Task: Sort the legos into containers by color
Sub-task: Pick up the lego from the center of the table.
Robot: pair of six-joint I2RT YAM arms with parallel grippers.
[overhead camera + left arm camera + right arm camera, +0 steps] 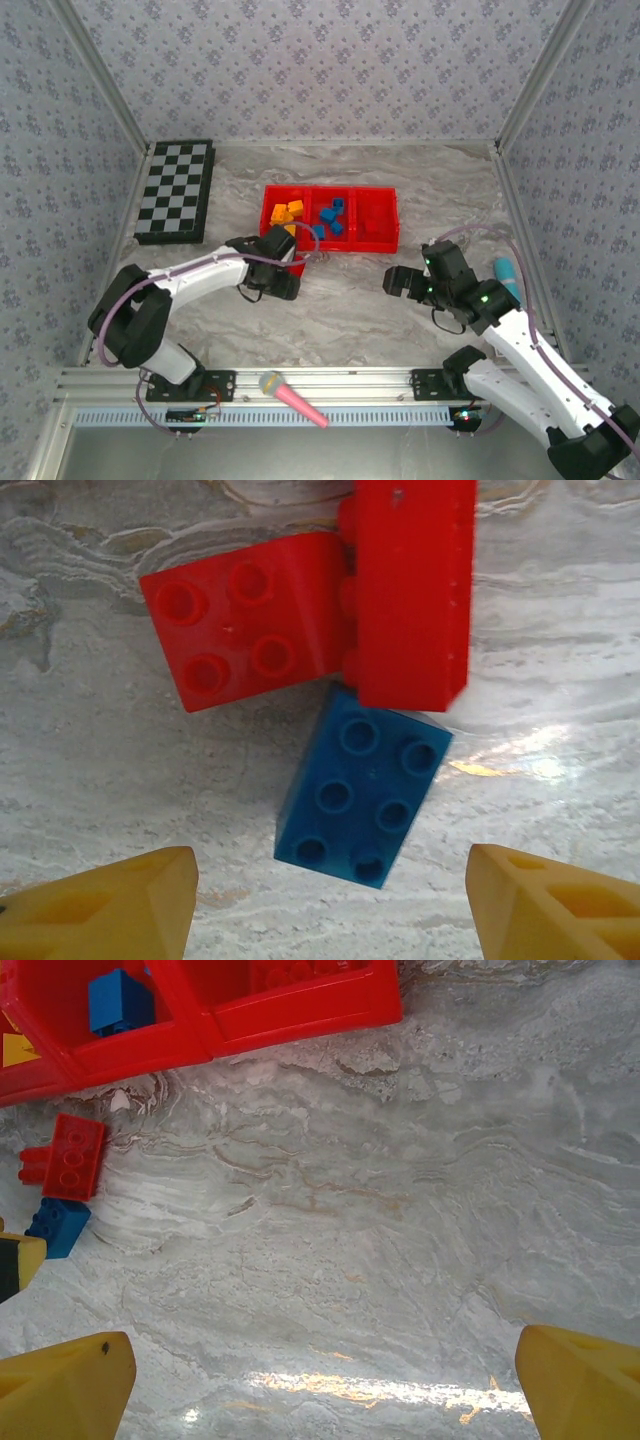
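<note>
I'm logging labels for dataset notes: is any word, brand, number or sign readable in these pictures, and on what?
None can be read. Seen close, the four-stud red brick and the blue brick bear no legible mark. The red tray, the checkerboard and the pink microphone toy show no writing.

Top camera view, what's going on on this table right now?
Lego bricks are being sorted by colour into a red tray. Orange-yellow bricks sit in its left compartment and blue bricks in the middle one. The left tool is open above a loose blue brick and two red bricks lying on the table in front of the tray. The right tool is open over bare table, holding nothing.
</note>
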